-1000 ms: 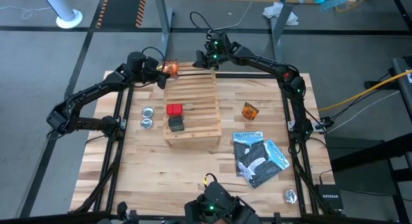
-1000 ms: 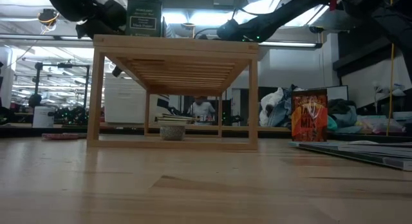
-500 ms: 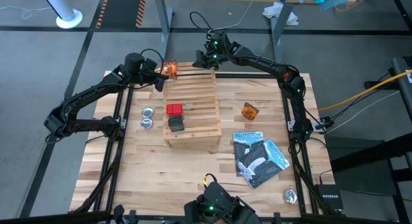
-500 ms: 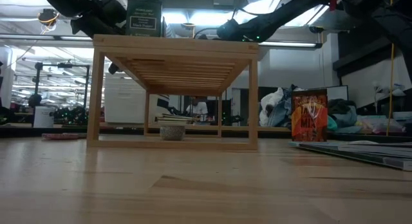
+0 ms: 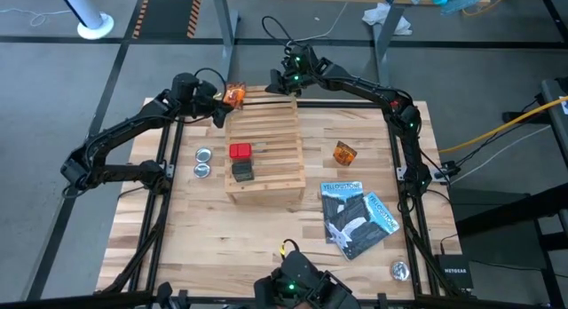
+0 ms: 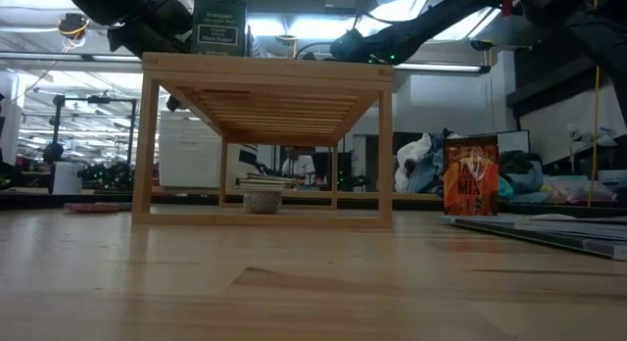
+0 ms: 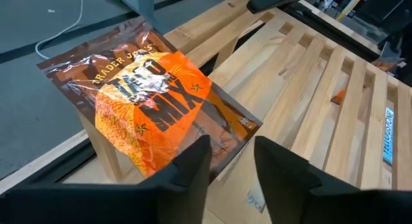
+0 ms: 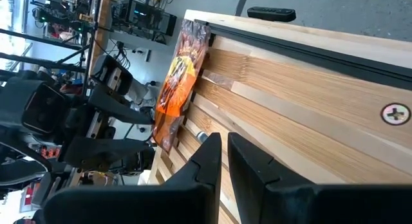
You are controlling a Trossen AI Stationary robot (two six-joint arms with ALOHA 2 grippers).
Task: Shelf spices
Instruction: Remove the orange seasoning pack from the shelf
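Observation:
The shelf (image 5: 264, 149) stands mid-table with a red box (image 5: 240, 151) and a dark grey box (image 5: 242, 170) on its slats. An orange-brown packet (image 7: 151, 108) lies flat on the shelf's far-left corner, overhanging the edge. My left gripper (image 7: 232, 163) is open just left of that corner (image 5: 217, 102), its fingers near the packet's nearest corner. My right gripper (image 8: 224, 153) is shut and hovers over the shelf's far edge (image 5: 288, 80), touching nothing. A second orange packet (image 5: 344, 153) stands upright on the table right of the shelf. My left gripper has one finger (image 7: 193, 163) overlapping the nearest corner of the packet (image 7: 215, 150), coming at it slanting from the table's left. I cannot tell whether it touches the packet. The packet rests on the shelf's corner.
Two round silver tins (image 5: 203, 162) sit left of the shelf, and a third tin (image 5: 400, 271) sits near the table's right front corner. Blue-and-black booklets (image 5: 357, 217) lie right of the shelf. In the low view, a person (image 6: 293, 165) shows in the room beyond the table.
My left gripper has edged a little toward the table's left, away from the shelf corner. The packet has stayed on that corner.

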